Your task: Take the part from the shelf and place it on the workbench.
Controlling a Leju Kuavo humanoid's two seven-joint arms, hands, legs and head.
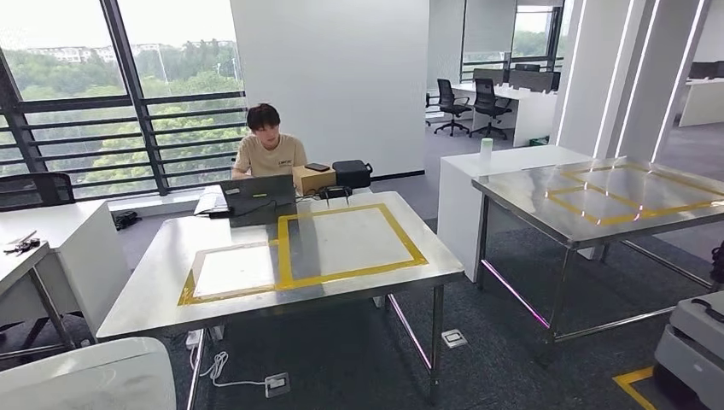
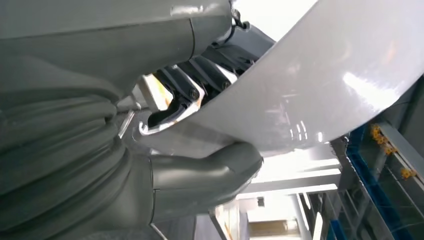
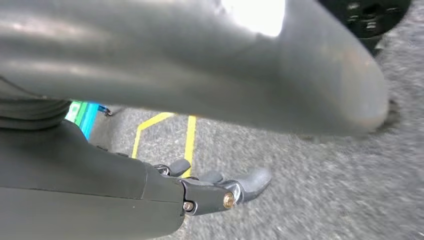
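The part (image 1: 85,376) is a glossy white curved shell, low at the left edge of the head view. My left hand (image 2: 125,165) grips the part (image 2: 310,75), with dark fingers (image 2: 190,92) on one face and the thumb (image 2: 215,170) on the other. The steel workbench (image 1: 162,290) stands ahead, marked with a yellow taped rectangle (image 1: 350,239). My right hand (image 3: 215,192) hangs over the grey carpet with its fingers stretched out and nothing in them.
A person (image 1: 269,145) sits behind the workbench with a laptop (image 1: 256,196), a cardboard box (image 1: 312,179) and a black bag (image 1: 352,173). A second steel table (image 1: 598,201) stands to the right, a white desk (image 1: 60,231) to the left. A floor socket (image 1: 275,384) with cable lies under the workbench.
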